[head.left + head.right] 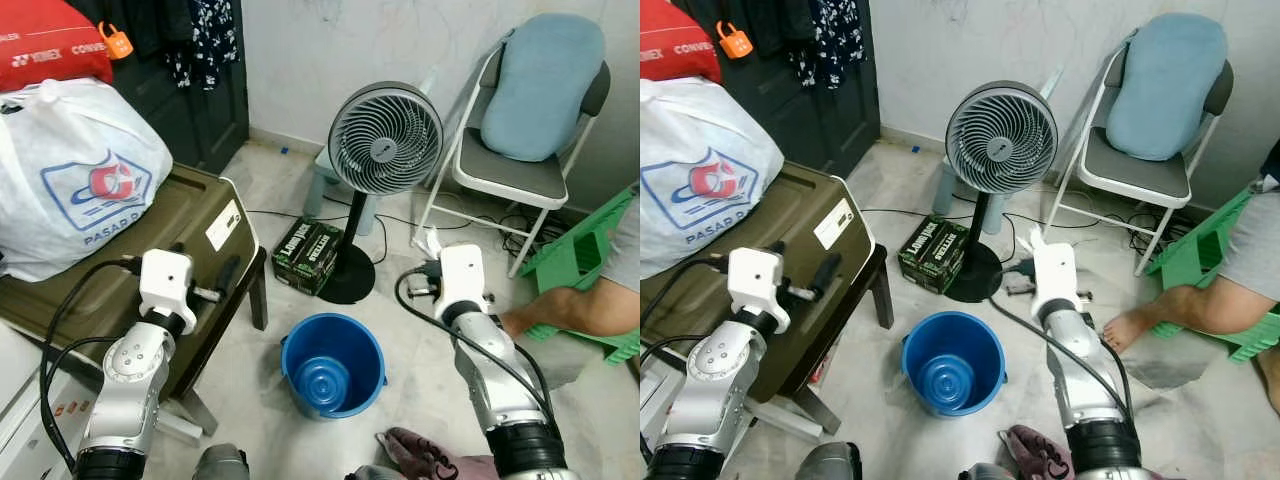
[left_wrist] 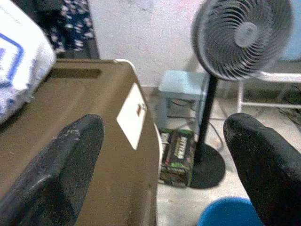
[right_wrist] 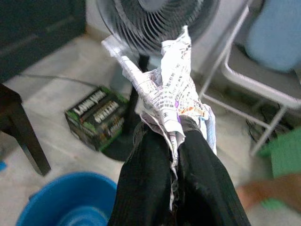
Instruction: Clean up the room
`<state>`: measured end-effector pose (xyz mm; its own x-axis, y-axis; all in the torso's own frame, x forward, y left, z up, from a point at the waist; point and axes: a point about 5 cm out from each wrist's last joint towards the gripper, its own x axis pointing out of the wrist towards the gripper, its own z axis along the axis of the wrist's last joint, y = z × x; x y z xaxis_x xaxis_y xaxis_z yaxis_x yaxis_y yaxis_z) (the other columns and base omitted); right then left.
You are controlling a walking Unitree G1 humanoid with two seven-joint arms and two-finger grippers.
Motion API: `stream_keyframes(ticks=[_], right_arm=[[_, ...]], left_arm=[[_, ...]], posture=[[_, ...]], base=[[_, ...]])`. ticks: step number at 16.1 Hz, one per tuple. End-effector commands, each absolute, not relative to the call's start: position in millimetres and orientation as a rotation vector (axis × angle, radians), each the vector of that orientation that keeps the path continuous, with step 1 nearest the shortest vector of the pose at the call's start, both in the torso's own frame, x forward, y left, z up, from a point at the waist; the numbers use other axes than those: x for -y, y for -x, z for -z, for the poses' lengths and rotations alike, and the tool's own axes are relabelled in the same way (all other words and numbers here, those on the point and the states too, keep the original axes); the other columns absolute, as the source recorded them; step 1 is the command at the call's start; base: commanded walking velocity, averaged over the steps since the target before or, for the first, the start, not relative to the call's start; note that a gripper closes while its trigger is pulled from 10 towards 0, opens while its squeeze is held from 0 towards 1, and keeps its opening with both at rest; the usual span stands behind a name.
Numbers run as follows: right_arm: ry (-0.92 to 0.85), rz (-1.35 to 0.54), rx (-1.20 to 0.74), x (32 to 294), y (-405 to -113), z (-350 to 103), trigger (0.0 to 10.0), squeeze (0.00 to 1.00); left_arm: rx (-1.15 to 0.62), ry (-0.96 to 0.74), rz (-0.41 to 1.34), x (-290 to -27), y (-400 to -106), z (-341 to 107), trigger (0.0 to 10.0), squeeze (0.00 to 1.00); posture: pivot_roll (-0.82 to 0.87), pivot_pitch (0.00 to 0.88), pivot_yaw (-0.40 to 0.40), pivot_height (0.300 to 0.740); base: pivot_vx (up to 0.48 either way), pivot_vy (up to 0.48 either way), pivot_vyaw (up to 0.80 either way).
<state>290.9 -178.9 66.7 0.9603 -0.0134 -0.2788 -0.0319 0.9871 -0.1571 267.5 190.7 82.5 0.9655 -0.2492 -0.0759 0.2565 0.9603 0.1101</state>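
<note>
A crumpled printed paper (image 3: 170, 84) is pinched between the fingers of my right gripper (image 3: 175, 136), which is shut on it. In the eye views the paper (image 1: 430, 242) sticks up just ahead of the right wrist, above the floor and to the right of the blue bucket (image 1: 333, 364). The bucket stands upright on the floor between my arms, with nothing inside. My left gripper (image 2: 164, 155) is open with nothing between its fingers. It hovers at the near edge of the olive case (image 1: 200, 215), left of the bucket.
A white plastic bag (image 1: 70, 175) lies on the case. A standing fan (image 1: 385, 140) and a black-green box (image 1: 308, 255) are behind the bucket. A folding chair (image 1: 530, 120), a green stool (image 1: 585, 250) and a person's leg (image 1: 570, 310) are at right. Cloth (image 1: 420, 452) lies on the near floor.
</note>
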Motion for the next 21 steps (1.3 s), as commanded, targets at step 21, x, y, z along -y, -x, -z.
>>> stream_keyframes(ticks=[21], right_arm=[[0.193,0.02,-0.447,186,-323,-35,10.0,0.0]], left_arm=[[-0.181,-0.301,0.608,-210,-175,-125,10.0,0.0]], posture=[[0.25,0.29,0.126,0.74]], base=[[0.0,0.0,0.0]])
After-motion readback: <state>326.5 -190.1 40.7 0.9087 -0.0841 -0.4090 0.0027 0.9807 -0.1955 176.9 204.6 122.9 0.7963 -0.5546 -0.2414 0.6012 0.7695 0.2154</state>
